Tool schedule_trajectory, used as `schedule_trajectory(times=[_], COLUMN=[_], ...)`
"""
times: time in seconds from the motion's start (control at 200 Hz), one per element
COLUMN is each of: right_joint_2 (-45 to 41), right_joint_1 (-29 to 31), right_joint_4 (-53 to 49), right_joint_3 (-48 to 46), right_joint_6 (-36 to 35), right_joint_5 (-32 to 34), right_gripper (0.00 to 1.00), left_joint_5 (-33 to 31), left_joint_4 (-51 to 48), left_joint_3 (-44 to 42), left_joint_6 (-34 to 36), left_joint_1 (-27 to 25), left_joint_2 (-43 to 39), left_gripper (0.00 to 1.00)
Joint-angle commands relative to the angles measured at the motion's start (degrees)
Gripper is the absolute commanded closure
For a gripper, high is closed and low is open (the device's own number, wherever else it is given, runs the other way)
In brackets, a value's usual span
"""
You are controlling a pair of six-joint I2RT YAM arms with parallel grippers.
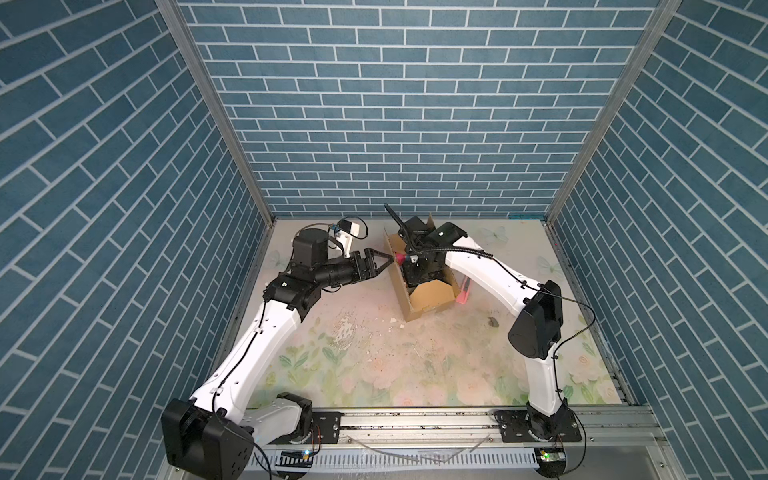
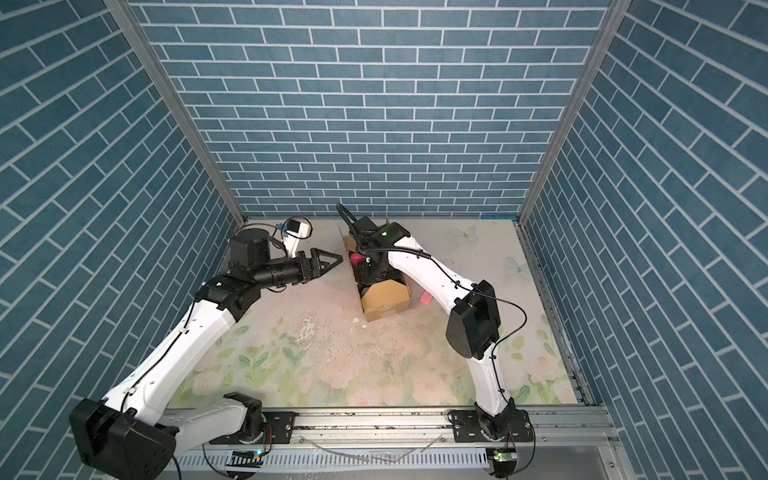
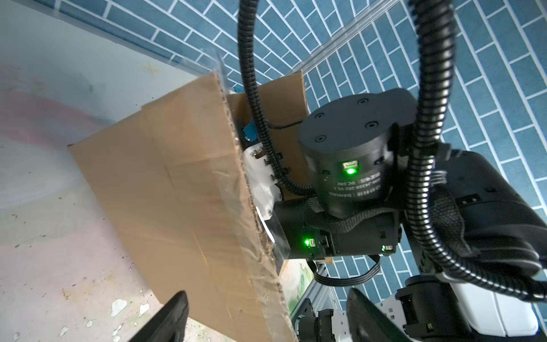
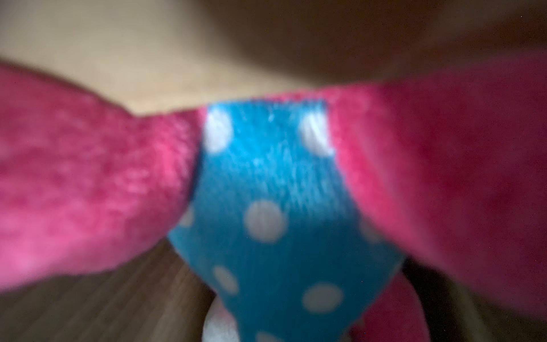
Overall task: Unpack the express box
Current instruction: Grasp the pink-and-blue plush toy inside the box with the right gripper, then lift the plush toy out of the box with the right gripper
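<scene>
The express box stands toward the back of the floral tabletop with its flaps up. The left end effector hangs spread just beside the box's left wall. It would do well to brace that wall so the carton cannot tip. The right end effector is down inside, pressed together, apparently pinching a pink plush toy, though the close view is blurred. I'd lift it straight up, slowly, clear of the flaps.

Plain brown express box; inside it a hot-pink plush toy with blue cloth on its body — white polka dots. Beside the box a pink knife, under it a pale floral mat.
</scene>
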Motion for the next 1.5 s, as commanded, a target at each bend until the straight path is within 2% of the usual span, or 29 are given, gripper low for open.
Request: schedule_trajectory(times=[0.0, 0.11, 0.245, 0.505, 0.885, 1.125, 1.25, 1.396, 1.496], right_joint_2=[0.6, 0.5, -0.2, -2.8, -10.7, -13.5, -16.7, -24.3, -28.7], right_joint_1=[0.7, 1.1, 1.6, 2.1, 2.2, 1.7, 1.1, -1.1, -4.0], right_joint_4=[-0.3, -0.1, 0.5, 1.6, 6.2, 7.3, 8.9, 10.9, 7.6], right_joint_3=[3.7, 4.0, 4.1, 4.1, 1.6, 1.7, 1.7, 0.2, 0.4], right_joint_6=[-0.9, -1.0, -1.1, -1.2, -3.0, -4.0, -4.0, -4.1, -4.8], right_joint_5=[-0.8, -1.2, -1.6, -2.3, -5.0, -3.6, -0.1, 3.1, 5.8], right_gripper=[1.00, 1.00, 1.00, 1.00, 1.00, 1.00, 1.00, 1.00, 1.00], left_joint_5=[-2.6, -3.7, -6.3, -11.5, -16.2, -16.6, -16.4, -14.8, -14.0], left_joint_4=[3.1, 4.2, 4.6, 4.2, 0.8, -3.9, -7.9, -11.5, -12.2], left_joint_3=[-0.4, -1.5, -3.1, -5.4, -3.2, 0.6, 3.7, 6.7, 7.2], left_joint_6=[0.1, 0.1, 0.3, 0.1, -0.2, 0.8, 2.1, 4.2, 5.8], left_joint_1=[-1.7, -1.9, -2.1, -2.1, -2.1, -2.0, -1.3, 2.1, 4.9], left_joint_2=[2.3, 4.7, 6.3, 6.7, 7.8, 2.5, -0.9, -3.4, -4.8], left_gripper=[0.17, 0.27, 0.34, 0.37, 0.37, 0.32, 0.27, 0.23, 0.19])
